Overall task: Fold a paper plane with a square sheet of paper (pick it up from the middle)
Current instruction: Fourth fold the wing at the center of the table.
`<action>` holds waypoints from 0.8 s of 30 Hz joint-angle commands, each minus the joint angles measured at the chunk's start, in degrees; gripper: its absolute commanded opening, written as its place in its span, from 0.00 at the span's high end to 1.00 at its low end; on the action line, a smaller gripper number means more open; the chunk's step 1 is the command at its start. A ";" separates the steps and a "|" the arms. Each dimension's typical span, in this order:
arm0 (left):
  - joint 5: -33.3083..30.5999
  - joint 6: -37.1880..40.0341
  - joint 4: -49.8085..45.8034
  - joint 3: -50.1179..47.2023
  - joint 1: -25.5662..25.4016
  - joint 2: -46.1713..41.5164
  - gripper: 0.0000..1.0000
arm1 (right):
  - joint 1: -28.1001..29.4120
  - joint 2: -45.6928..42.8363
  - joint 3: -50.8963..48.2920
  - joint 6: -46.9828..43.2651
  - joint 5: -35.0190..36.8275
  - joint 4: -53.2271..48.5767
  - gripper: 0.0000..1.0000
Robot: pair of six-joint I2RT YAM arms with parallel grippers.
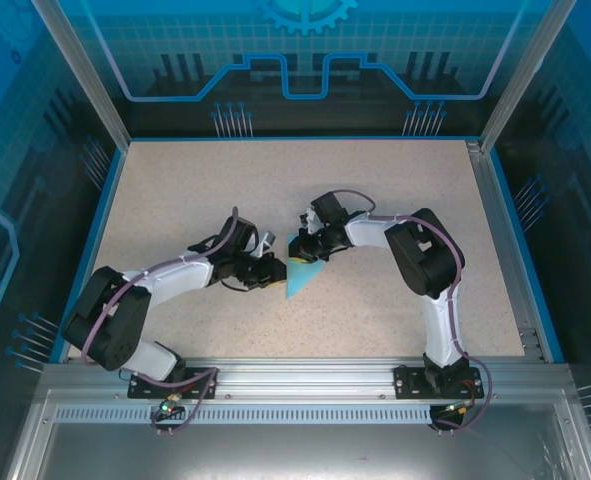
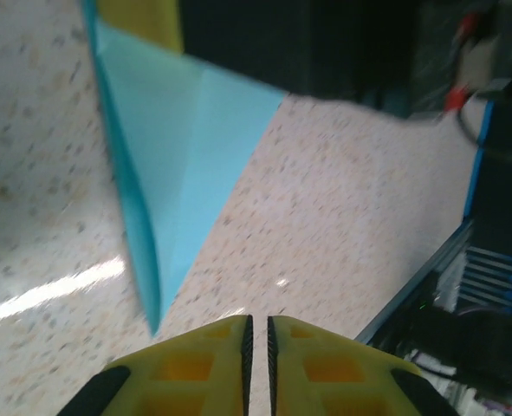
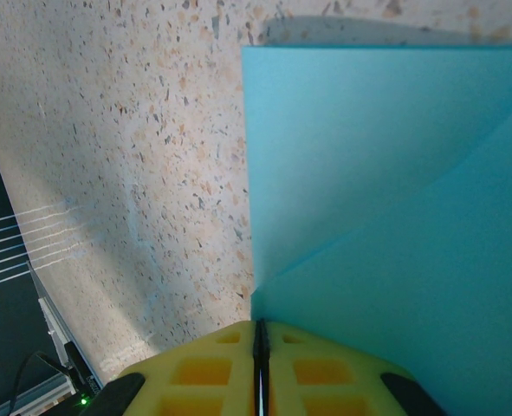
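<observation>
arms (image 1: 180,272): white shells, black joints and wrists | cables (image 1: 234,228): purplish-grey, looping along each arm | fingers (image 2: 195,364): yellow, moulded square pockets, black ribbed inner faces | bases (image 1: 445,378): black bolted plates

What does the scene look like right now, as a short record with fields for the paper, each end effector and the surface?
paper: paper plane, light blue, folded into a narrow triangle with a sharp point
paper position: mid table, between the two arms, point toward the arm bases
left end effector: shut, empty, just short of the plane's point
right end effector: shut on the plane's wide end
surface: speckled beige table
</observation>
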 commanded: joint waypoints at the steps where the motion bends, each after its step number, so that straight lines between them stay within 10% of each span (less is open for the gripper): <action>1: 1.00 -5.42 7.96 2.11 -0.37 3.41 0.86 | -0.29 4.41 -2.81 -1.20 4.43 -5.70 0.89; 24: 0.44 -4.65 8.99 1.21 -1.11 17.55 0.88 | -0.41 4.32 -3.43 -0.95 4.84 -5.83 0.89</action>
